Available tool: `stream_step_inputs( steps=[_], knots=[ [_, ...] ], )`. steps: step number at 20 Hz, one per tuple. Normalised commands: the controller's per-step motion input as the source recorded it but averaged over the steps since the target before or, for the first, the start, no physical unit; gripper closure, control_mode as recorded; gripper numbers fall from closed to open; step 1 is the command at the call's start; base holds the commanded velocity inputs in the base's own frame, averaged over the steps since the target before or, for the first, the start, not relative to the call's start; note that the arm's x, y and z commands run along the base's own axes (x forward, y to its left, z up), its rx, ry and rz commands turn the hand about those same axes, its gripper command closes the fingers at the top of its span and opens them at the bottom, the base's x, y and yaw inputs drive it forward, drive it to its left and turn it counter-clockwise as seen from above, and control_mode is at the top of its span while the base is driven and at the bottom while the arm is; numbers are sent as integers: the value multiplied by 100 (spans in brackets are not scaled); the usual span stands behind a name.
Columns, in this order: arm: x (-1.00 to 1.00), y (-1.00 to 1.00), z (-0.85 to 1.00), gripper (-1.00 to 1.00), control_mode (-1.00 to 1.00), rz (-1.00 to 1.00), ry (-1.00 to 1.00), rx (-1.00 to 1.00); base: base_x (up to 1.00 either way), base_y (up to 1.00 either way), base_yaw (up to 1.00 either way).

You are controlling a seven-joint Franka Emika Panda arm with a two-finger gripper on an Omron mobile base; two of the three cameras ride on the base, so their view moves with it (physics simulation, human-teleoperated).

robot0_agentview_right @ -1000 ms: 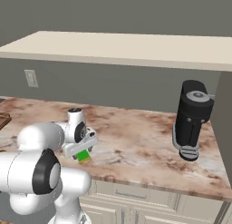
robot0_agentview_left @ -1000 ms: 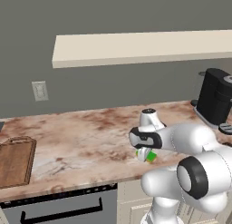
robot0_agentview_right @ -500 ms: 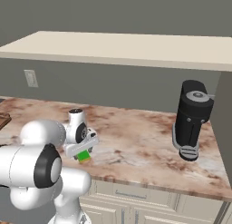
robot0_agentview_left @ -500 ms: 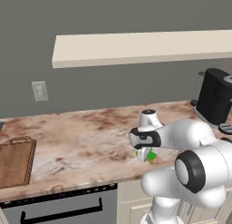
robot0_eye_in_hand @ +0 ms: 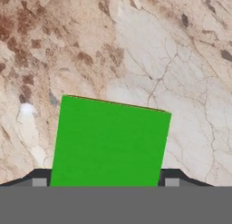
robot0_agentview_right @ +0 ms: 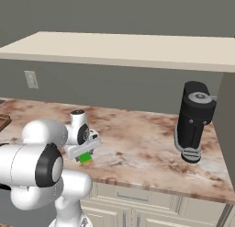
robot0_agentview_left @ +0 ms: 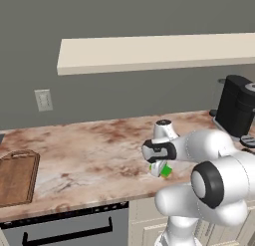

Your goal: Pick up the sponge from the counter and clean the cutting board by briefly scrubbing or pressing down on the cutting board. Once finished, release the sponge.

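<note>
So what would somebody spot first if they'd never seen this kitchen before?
Probably the bright green flat sponge lying on the beige, red-blotched stone counter, with the white robot arm's gripper down around it. Next, the tall black coffee machine at the counter's right end, and the dark brown wooden cutting board far to the left.

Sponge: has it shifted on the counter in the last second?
No. The sponge sits at the same spot on the counter, same gap to the coffee machine; the gripper straddles it.

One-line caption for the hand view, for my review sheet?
Green sponge lying flat on the marbled counter, flanked by the two dark fingertips at either side.
</note>
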Motion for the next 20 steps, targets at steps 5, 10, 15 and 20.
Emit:
stream_step_inputs(
  steps=[5,10,15,20],
  knots=[
    [-1,0,-5,100,-100,0,-2,0,0,0,0],
    [-14,0,23,100,-100,0,-8,0,0,0,0],
    [-23,0,68,100,-100,0,-11,0,0,0,0],
    [-21,0,69,100,-100,0,-1,0,0,0,0]
  ],
)
